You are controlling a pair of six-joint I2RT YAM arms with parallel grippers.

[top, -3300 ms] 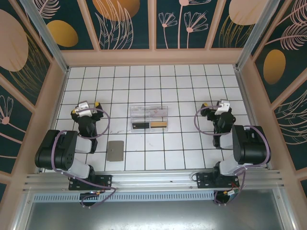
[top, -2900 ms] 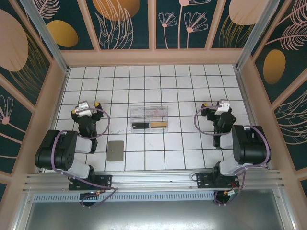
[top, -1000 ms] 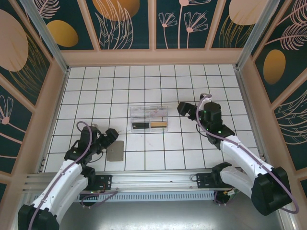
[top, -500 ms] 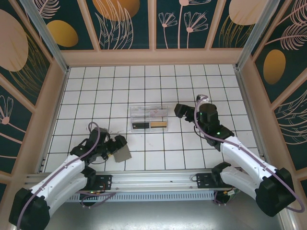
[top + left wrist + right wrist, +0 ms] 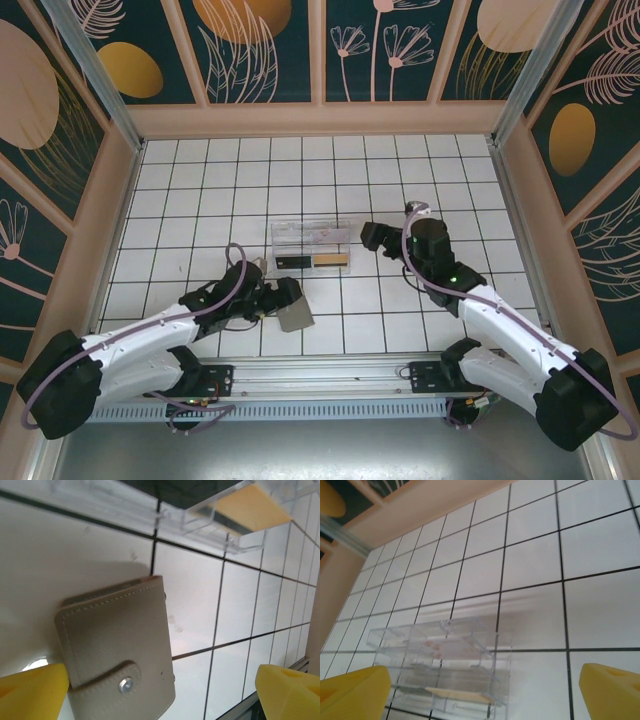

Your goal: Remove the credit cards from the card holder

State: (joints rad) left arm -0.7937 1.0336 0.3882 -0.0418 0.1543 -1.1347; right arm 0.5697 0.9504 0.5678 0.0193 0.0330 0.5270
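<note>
The card holder (image 5: 296, 318) lies shut on the white-tiled bench (image 5: 200, 170), in the near rows just left of centre and askew to the dark grout lines. In the left wrist view its long axis runs away from the camera, with the snap tab (image 5: 122, 682) at the near end, by the left fingers (image 5: 30, 690). These are spread wide and released; one pad is at the holder's corner, the other well apart. Just beyond stands a clear tray (image 5: 310, 238) with a dark piece and a tan piece inside. The right fingers (image 5: 355, 687), also released, hang beside the tray's right end. Dark floral panels (image 5: 260, 50) in wooden frames wall the bench.
</note>
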